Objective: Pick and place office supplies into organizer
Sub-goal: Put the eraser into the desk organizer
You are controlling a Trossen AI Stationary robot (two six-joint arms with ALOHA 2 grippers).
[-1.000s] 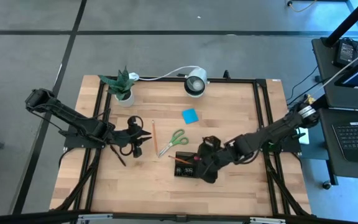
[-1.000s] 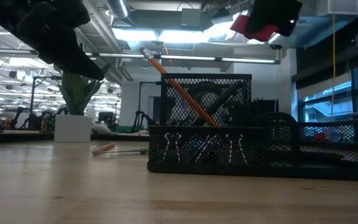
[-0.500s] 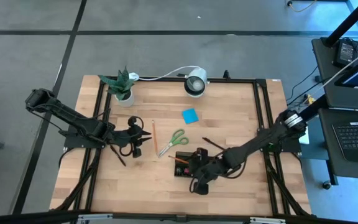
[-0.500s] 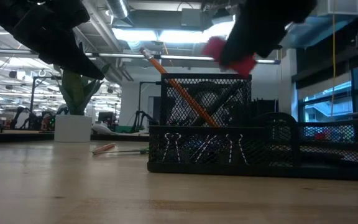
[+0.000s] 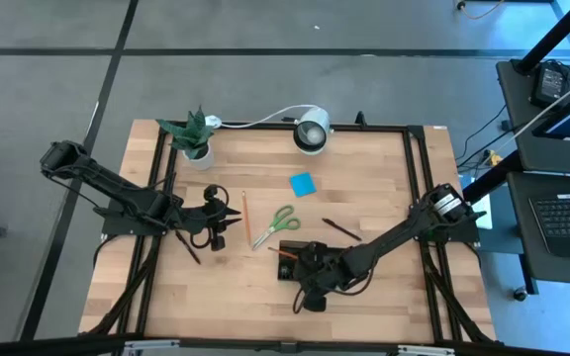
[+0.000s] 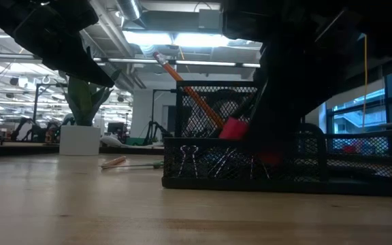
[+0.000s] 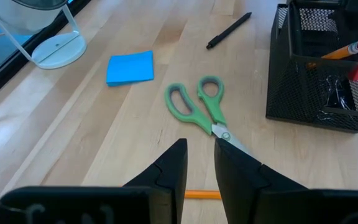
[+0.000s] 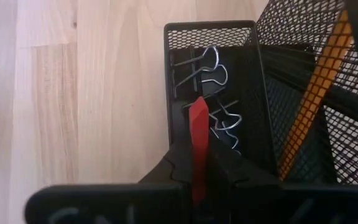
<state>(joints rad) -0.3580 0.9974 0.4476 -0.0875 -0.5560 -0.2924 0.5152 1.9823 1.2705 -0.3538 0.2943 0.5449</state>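
My right gripper (image 5: 310, 289) is shut on a small red piece (image 8: 199, 124) and hangs over the low compartment of the black mesh organizer (image 5: 290, 255), where wire-handled clips (image 8: 213, 62) lie. In the low view the red piece (image 6: 233, 128) is about level with that compartment's rim. An orange pencil (image 8: 316, 99) leans in the tall cup. My left gripper (image 5: 232, 219) hovers open and empty to the table's left of the green-handled scissors (image 7: 197, 109). The blue sticky pad (image 7: 130, 66), a black pen (image 7: 229, 30) and a pencil (image 5: 246, 212) lie flat on the table. My right gripper pinches the red piece by its flat sides (image 8: 198, 167) between the two fingers. The piece sticks out past the fingertips. The fingers point down at the organizer's low compartment. Whether the piece touches the tray, I cannot tell.
A potted plant (image 5: 192, 138) and a white round lamp (image 5: 312, 132) stand at the table's far edge. Bare wood lies near the front edge and on the right half. A side desk with a laptop (image 5: 562, 213) stands beyond the right edge.
My right gripper has gone toward the table's left and near edges and down, carrying the red piece from high above the organizer's right end to the low compartment's rim level.
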